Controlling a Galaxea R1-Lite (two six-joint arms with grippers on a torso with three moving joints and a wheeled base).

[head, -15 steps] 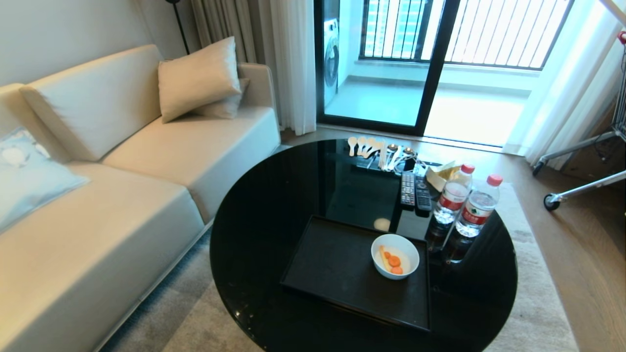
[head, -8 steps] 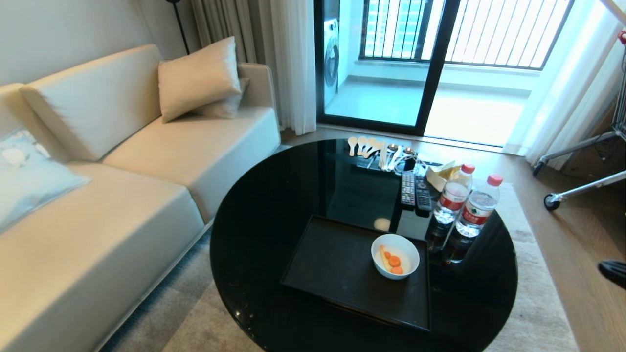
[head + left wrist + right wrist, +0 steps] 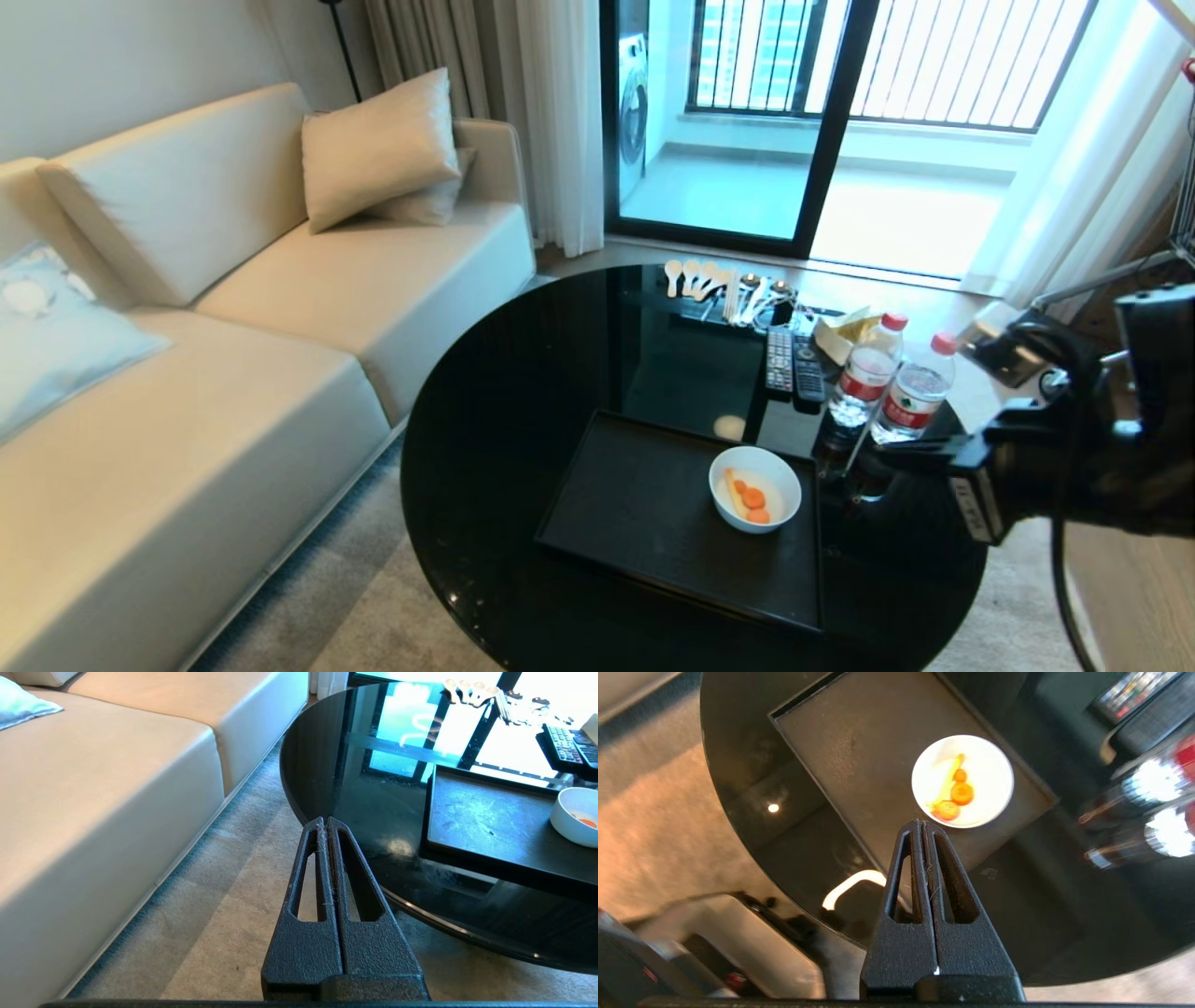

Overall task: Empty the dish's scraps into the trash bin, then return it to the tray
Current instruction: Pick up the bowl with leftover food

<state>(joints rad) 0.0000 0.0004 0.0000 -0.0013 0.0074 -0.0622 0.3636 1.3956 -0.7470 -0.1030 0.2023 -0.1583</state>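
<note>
Dish [image 3: 754, 488] with scraps [image 3: 750, 501] on tray [image 3: 644, 513], right claw [image 3: 923, 823] closed — above it, left claw [image 3: 325, 820] closed, empty

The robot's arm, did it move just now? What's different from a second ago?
Yes. The right arm swung in from the right; its right gripper, shut and empty, now hangs above the table near the dish. Nothing was grabbed. The dish, its scraps, the tray and the left gripper stayed put.
</note>
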